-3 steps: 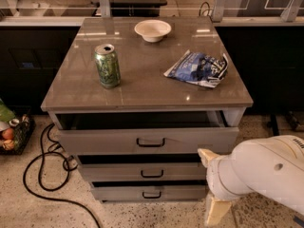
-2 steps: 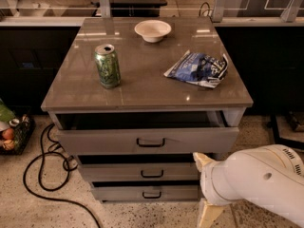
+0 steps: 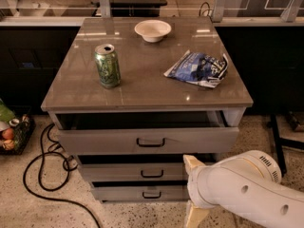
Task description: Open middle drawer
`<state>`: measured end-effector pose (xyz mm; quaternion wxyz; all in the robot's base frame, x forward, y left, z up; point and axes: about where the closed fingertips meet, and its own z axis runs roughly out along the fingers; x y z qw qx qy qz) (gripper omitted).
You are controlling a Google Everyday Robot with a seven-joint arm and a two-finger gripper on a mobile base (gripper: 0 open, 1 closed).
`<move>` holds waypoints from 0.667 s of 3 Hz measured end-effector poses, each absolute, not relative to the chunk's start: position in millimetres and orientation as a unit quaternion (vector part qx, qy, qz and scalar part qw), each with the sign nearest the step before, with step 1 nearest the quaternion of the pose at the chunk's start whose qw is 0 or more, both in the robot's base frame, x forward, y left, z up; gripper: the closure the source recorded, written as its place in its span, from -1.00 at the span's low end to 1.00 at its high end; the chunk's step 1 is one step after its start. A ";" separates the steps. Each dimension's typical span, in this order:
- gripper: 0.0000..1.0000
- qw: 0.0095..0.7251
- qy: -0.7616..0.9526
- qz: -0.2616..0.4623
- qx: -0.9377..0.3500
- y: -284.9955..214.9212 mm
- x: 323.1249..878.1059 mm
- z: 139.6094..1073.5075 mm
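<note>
Camera view puts the gripper (image 3: pixel 190 192) nearest you, low and just in front of the right end of the middle drawer (image 3: pixel 118 173), at the tip of the white arm (image 3: pixel 247 194). Its two cream fingers (image 3: pixel 192 164) stand spread wide, one above the other, with nothing between them. I judge they are stacked that way so they can close over a level bar from above and below.

That bar is the black handle (image 3: pixel 152 174) at the centre of the middle drawer, to the left of the gripper and apart from it. The middle drawer itself sits pushed in, so you have not begun the pull. You would need to bring the gripper leftward along the drawer front before closing it.

Directly below the middle drawer, the bottom drawer (image 3: pixel 123 193) is shut and carries a handle of the same kind. Watch your height, or you may catch the wrong one. Directly above the middle drawer, the top drawer (image 3: pixel 95 140) hangs pulled out and overhangs it, which leaves the upper finger little room.

Farther back, above the middle drawer, the cabinet top (image 3: pixel 142 87) holds a green can (image 3: pixel 107 65) to the left, a crumpled blue bag (image 3: pixel 197 69) to the right and a white bowl (image 3: pixel 152 30) behind them. A smooth pull should leave them undisturbed.
</note>
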<state>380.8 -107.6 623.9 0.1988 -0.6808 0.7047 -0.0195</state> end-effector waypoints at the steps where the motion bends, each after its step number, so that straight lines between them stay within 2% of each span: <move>1: -1.00 0.188 0.707 -0.027 -0.681 -105.4 383.4 619.5; 2: -1.00 0.148 0.685 -0.041 -0.712 -91.7 385.2 592.8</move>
